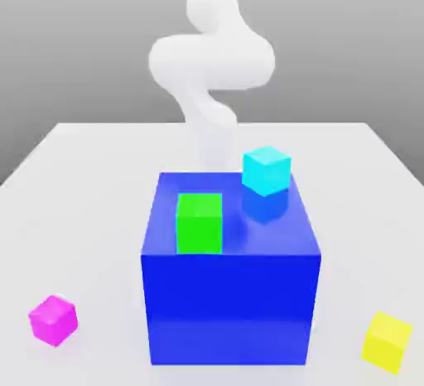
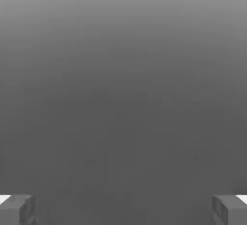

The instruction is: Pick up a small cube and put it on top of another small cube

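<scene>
Magenta small cube (image 1: 53, 320): one; other cubes: three.

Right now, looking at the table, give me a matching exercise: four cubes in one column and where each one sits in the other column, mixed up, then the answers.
Things:
1. magenta cube
2. yellow cube
3. green cube
4. cyan cube

Places:
A. on the big blue block, at its front edge
B. on the table, near the exterior view's right front corner
C. on the big blue block, toward its back on the exterior view's right
D. on the table, near the exterior view's left front corner

Pairs: 1-D, 2-B, 3-A, 4-C
</scene>
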Tool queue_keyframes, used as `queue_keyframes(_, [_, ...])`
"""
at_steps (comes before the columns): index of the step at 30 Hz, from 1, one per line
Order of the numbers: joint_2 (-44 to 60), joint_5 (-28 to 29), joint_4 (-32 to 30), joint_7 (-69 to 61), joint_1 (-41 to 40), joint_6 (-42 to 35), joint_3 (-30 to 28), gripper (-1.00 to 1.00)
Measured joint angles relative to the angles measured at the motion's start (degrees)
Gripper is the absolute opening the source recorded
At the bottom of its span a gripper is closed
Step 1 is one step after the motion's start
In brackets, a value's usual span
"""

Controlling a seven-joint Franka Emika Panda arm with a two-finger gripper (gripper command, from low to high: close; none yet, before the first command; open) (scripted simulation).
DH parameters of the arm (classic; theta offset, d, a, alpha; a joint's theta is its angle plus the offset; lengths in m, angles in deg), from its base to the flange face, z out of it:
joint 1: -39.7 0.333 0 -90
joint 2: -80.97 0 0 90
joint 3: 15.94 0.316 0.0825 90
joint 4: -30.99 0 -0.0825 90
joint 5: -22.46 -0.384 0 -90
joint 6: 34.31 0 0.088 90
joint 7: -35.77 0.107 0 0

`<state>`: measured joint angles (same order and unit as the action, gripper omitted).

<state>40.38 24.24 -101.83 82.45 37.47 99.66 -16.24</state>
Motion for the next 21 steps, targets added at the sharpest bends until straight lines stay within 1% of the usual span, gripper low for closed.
queue_keyframes(7, [14.9, 4.2, -2.9, 1.8, -5.7, 6.1, -2.4, 0.00])
queue_keyframes(12, [25.3, 5.5, -5.0, 1.8, -8.9, 10.5, -5.3, 0.00])
queue_keyframes(17, [35.6, 4.2, -7.1, 0.0, -11.9, 15.0, -8.7, 0.00])
queue_keyframes(21, [44.0, 0.4, -8.8, -3.4, -15.7, 18.7, -9.8, 0.00])
